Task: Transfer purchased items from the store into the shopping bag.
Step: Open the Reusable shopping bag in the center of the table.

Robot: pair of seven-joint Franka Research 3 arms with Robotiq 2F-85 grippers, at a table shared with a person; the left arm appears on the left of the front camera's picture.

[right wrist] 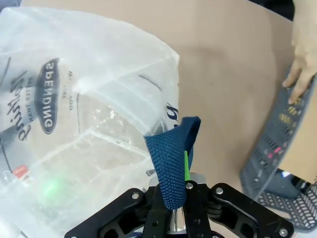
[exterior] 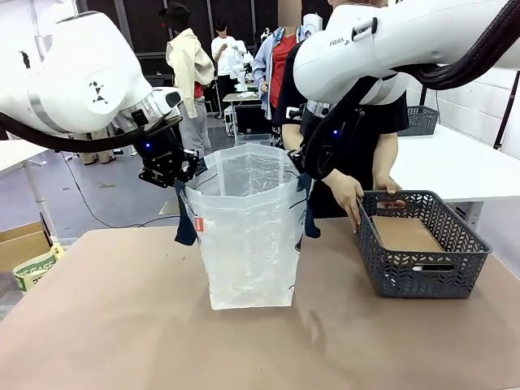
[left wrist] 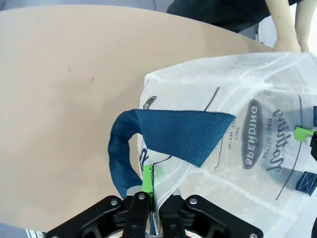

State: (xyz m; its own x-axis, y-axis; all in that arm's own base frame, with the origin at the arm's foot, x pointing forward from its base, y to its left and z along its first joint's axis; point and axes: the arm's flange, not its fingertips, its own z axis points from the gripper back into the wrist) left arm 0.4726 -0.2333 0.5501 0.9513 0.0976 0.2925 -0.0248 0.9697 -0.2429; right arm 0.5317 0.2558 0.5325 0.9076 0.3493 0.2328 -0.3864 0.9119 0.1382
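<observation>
Shopping bag [exterior: 248, 236] rim is being pinched on both sides: left gripper [left wrist: 150, 182] is clamping it beside a navy handle [left wrist: 173, 134], and right gripper [right wrist: 180, 181] is clamping the opposite side. It is standing upright on the table [exterior: 106, 325]. Right of it, a person's hand [exterior: 348, 195] is holding the grey basket [exterior: 418, 244].

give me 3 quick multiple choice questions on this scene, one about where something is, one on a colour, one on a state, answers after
1. Where does the basket stand relative to the bag?
A on the robot's left
B on the robot's right
C inside it

2. What colour are the bag's handles?
A navy blue
B red
C yellow

3. How is the left gripper?
A wide open, holding nothing
B shut on the basket
C shut on the bag's rim

Answers:
1 B, it sits at picture right in the front view.
2 A, the mesh strap is navy in both wrist views.
3 C, it pinches the plastic edge beside a handle.
</observation>
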